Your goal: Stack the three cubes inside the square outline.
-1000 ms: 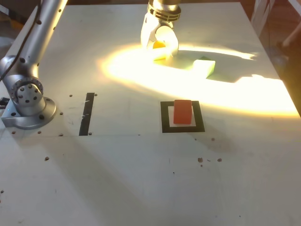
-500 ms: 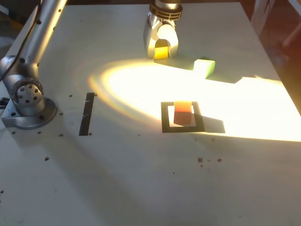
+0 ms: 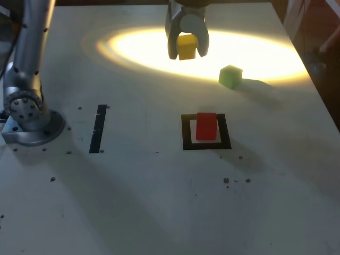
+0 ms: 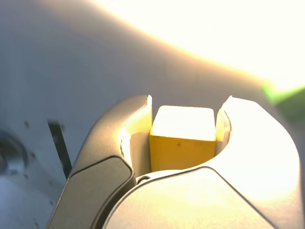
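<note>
The gripper (image 3: 186, 48) is at the top centre of the exterior view, its jaws closed against two opposite faces of the yellow cube (image 3: 186, 47). In the wrist view the gripper (image 4: 183, 129) shows one jaw pressed to each side of the yellow cube (image 4: 183, 138), with the cube's top face brightly lit. The green cube (image 3: 230, 76) rests on the table (image 3: 159, 202) in the upper right of the exterior view, below and to the right of the gripper and apart from it. The red cube (image 3: 206, 126) stands inside the square outline (image 3: 186, 133) just right of the frame's centre. A black tape strip (image 3: 98, 128) lies to the left of centre, and the arm base (image 3: 29, 114) occupies the left edge.
</note>
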You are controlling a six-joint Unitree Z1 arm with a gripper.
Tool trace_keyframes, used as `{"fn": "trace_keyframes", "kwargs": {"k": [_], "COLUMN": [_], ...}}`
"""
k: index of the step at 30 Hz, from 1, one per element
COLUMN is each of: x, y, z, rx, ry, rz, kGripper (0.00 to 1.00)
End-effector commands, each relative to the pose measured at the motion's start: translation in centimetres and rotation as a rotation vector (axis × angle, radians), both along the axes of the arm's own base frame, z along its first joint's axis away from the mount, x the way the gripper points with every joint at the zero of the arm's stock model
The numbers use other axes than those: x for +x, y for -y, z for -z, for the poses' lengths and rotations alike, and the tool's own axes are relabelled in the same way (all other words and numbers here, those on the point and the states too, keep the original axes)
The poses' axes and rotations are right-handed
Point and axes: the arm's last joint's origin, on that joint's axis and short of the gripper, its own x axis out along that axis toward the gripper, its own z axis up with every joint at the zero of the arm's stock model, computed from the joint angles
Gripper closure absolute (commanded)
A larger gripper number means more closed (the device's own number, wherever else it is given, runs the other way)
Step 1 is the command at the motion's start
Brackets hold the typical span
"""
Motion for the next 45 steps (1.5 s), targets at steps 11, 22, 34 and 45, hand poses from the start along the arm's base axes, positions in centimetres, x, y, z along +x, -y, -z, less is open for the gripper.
{"fn": "trace_keyframes", "kwargs": {"k": [11, 22, 34, 45], "x": [1.4, 3.0, 3.1, 3.3], "y": [17.0, 17.8, 15.2, 14.8], "z": [0.9, 3.2, 5.7, 5.9], "rx": [-0.028, -0.025, -0.028, -0.033], "ry": [0.005, -0.019, -0.046, -0.041], "rz": [0.138, 0.150, 0.137, 0.139], "kGripper": [0.84, 0.84, 0.84, 0.74]}}
